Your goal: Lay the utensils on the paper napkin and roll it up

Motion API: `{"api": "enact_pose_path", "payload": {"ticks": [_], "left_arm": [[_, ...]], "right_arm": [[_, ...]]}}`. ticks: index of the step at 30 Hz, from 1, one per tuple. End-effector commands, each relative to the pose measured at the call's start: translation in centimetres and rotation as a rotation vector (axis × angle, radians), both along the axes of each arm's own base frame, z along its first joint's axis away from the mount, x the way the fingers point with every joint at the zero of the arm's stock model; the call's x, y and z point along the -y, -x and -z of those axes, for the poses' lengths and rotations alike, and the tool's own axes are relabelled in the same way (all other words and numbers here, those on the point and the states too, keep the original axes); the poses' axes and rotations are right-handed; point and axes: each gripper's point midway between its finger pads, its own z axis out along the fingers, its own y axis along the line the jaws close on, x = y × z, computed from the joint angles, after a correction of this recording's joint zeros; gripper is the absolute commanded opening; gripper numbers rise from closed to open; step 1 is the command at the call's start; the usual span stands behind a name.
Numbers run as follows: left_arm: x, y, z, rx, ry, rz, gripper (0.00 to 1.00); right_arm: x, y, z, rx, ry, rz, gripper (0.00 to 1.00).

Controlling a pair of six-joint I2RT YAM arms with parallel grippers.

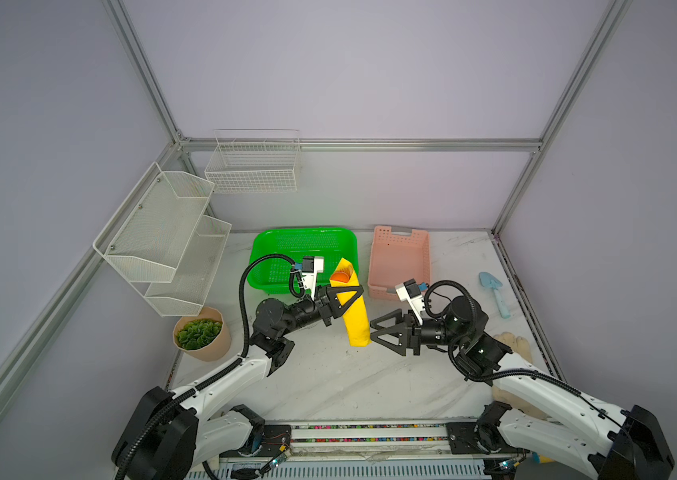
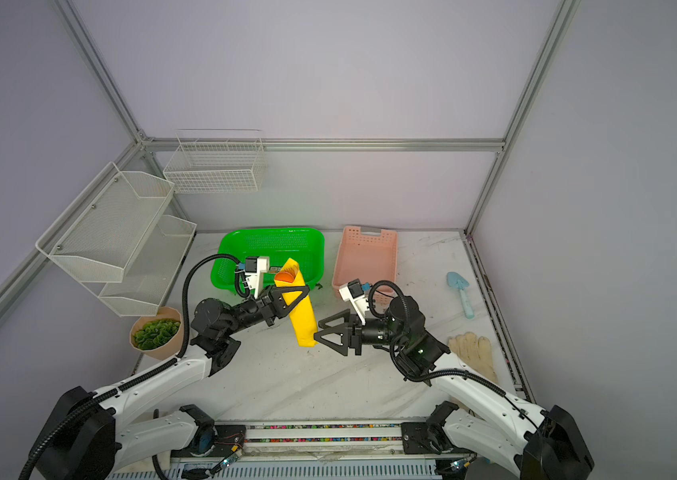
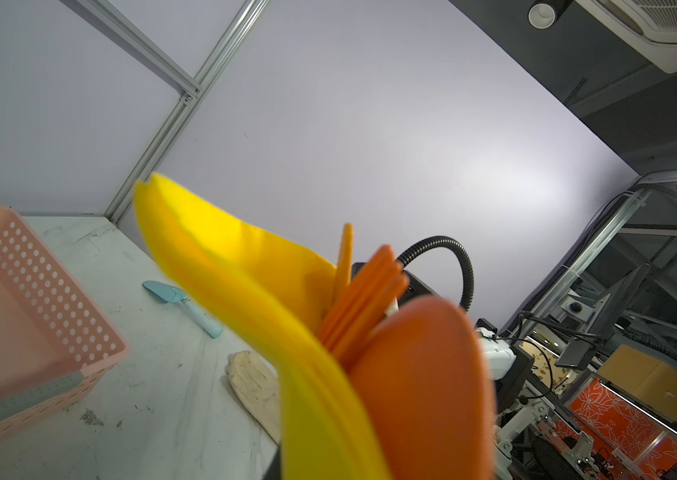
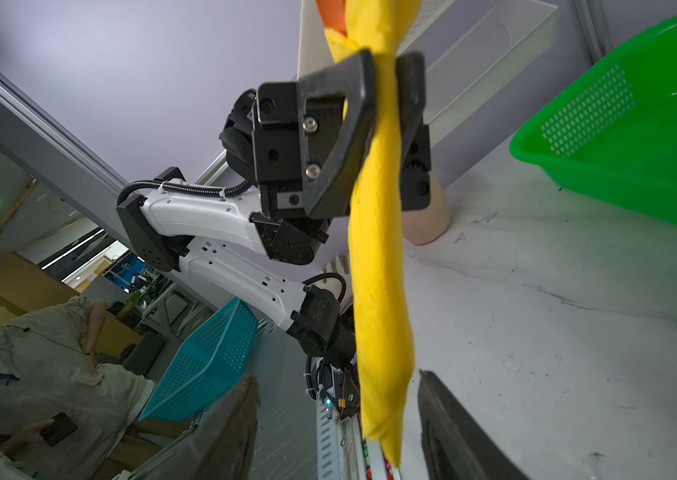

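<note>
The paper napkin [image 1: 356, 322] [image 2: 303, 323] is a bright yellow roll held up off the table, slanting steeply. My left gripper [image 1: 352, 293] [image 2: 300, 292] is shut on its upper part; the right wrist view shows both black fingers [image 4: 353, 104] pinching the roll [image 4: 378, 270]. The orange utensils [image 1: 341, 277] [image 2: 285, 276] stick out of the roll's top end. Close in the left wrist view are a spoon bowl [image 3: 424, 382] and slim handles [image 3: 365, 303] inside the yellow sheet [image 3: 220, 266]. My right gripper [image 1: 372, 330] [image 2: 317, 331] [image 4: 336, 376] stands open, and the roll's lower tip hangs just beyond its fingers.
A green basket [image 1: 303, 245] and a pink basket [image 1: 399, 257] stand at the back of the marble table. A light-blue trowel [image 1: 494, 291] and pale gloves [image 1: 517, 345] lie at the right. A potted plant [image 1: 201, 336] and white wire racks [image 1: 162, 232] are at the left.
</note>
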Motion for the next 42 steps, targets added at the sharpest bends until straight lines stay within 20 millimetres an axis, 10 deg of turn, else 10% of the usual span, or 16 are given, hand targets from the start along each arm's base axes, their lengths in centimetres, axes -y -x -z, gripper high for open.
{"api": "enact_pose_path", "payload": {"ticks": [1,8,23,25,30,42], "left_arm": [[-0.8,1.4,-5.8,0.154,0.083,0.003,0.0],[-1.0,1.6,-5.8,0.155,0.085,-0.001,0.0],[-0.9,1.3,-5.6,0.156,0.088,-0.008,0.0],[-0.9,1.3,-5.6,0.157,0.086,-0.007,0.0],[-0.8,1.2,-5.5,0.153,0.081,-0.006,0.0],[-0.7,1.0,-5.3,0.146,0.079,-0.007,0.0]], "right_arm": [[-0.8,-1.1,0.5,0.027,0.051,-0.015,0.63],[-2.4,-2.5,-0.1,0.069,0.077,-0.058,0.56],[-3.1,-2.2,-0.6,0.058,0.046,-0.13,0.08],[-3.0,-2.1,-0.5,0.057,0.045,-0.131,0.09],[-2.8,-1.8,-1.1,0.072,0.036,-0.132,0.49],[-3.7,-2.0,-1.7,0.06,0.016,-0.182,0.45]]}}
